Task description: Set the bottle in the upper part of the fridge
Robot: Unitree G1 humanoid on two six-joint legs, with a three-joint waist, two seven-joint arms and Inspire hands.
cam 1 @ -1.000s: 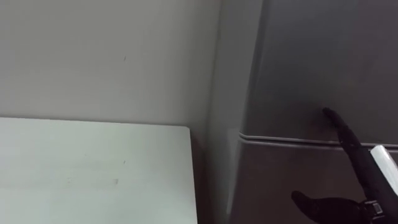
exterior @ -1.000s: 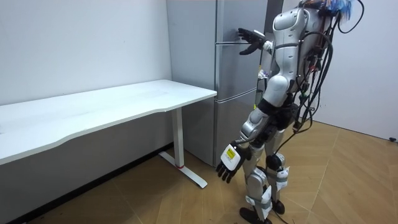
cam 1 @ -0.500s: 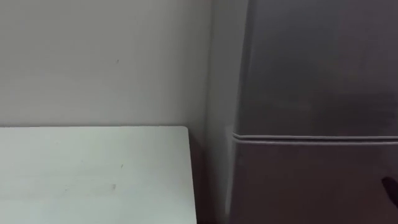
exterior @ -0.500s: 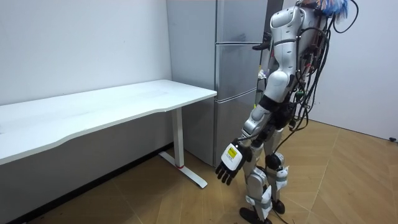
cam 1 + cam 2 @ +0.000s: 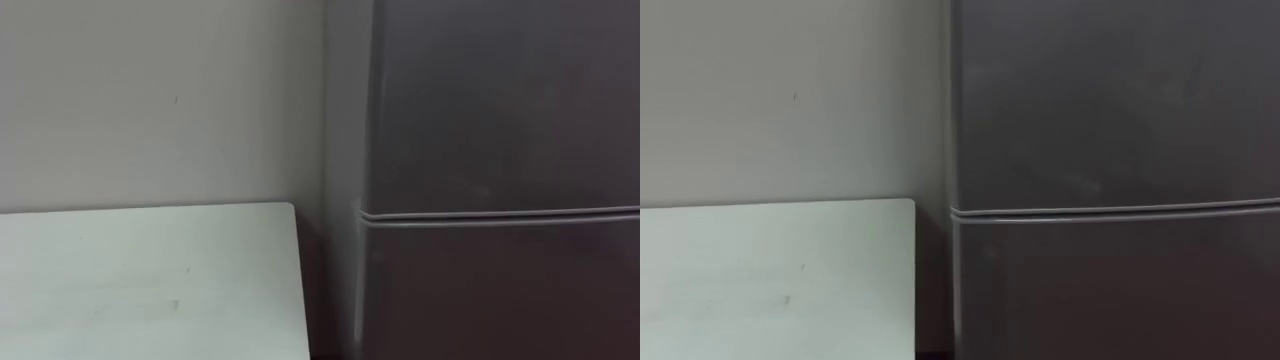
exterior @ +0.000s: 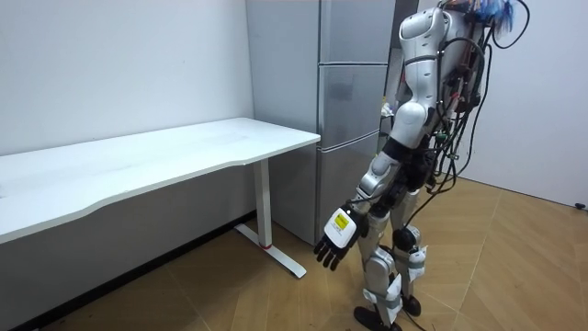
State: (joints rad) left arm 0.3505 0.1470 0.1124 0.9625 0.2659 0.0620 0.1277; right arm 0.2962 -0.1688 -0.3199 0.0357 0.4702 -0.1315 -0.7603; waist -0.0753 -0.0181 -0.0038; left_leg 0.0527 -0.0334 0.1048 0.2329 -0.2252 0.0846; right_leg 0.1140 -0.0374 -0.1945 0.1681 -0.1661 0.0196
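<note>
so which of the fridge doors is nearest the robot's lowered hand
The bottom door: the open left hand hangs beside its lower part, while the middle door and top door sit higher, level with the robot's torso and head.

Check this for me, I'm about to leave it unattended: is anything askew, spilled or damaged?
Nothing stands out. The fridge is shut, the seam between its doors straight; the white table stands level beside it; the left hand hangs open by the robot's leg.
</note>
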